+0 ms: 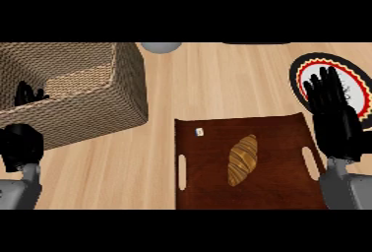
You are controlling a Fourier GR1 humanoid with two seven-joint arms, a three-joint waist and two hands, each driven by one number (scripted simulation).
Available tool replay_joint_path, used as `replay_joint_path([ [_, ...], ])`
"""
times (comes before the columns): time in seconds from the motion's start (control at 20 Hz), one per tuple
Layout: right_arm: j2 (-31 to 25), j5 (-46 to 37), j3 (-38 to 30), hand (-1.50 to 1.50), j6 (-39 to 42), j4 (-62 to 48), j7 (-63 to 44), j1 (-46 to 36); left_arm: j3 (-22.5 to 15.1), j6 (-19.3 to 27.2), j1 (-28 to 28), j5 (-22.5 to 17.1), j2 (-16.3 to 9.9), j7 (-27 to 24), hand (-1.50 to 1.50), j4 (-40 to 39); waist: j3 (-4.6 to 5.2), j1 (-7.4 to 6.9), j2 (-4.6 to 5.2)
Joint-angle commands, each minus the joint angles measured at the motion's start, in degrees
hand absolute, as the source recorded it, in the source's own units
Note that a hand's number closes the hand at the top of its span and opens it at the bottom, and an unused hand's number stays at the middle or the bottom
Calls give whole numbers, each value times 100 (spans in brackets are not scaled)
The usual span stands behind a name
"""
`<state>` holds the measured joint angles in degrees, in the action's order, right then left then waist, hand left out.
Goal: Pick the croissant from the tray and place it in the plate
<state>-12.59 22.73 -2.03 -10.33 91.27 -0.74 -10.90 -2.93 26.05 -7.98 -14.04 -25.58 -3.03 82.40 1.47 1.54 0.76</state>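
Observation:
A golden-brown croissant point(242, 160) lies near the middle of a dark brown wooden tray point(210, 194) at the lower centre. A round plate point(303, 68) with a black rim, red and yellow bands and a white middle sits at the far right. My right hand point(334, 110) is open, its straight fingers reaching over the plate's lower left part, just right of the tray's far right corner. It is apart from the croissant and covers part of the plate. My left hand point(22, 145) stands at the left edge, fingers up and relaxed inside the basket.
A large woven wicker basket point(87, 93) fills the upper left. A grey round object point(161, 46) shows at the top edge, beyond the basket. A small white tag point(199, 131) lies on the tray's far left corner. Bare wooden counter point(210, 83) lies between basket and plate.

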Motion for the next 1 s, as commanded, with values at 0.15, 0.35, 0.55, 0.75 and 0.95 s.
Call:
replay_joint_path([
  [0.15, -42, -384, 574, 150, -7, 1005, -397, 476, -622, -393, 432, 147, 185, 630, 0, 8, -146, -116, -106],
  [0.35, -1972, -2739, 829, 150, 13, 443, -227, 280, -575, -411, 361, -45, 233, 664, 0, -68, 116, 92, -15],
  [0.55, -1100, -3879, 1302, 150, -1422, 453, 140, 1024, -927, -519, 733, -39, 321, 893, 0, 121, -148, 100, -72],
  [0.75, 575, -2094, 1203, -150, -1536, 640, 1363, 1483, -929, -424, 782, -74, 319, 1029, 0, 259, -208, 162, -64],
  [0.95, 15, -2632, 1862, -150, -752, 263, 2184, 1927, -1184, -457, 1052, 93, 442, 798, 0, 285, -158, -61, -65],
])
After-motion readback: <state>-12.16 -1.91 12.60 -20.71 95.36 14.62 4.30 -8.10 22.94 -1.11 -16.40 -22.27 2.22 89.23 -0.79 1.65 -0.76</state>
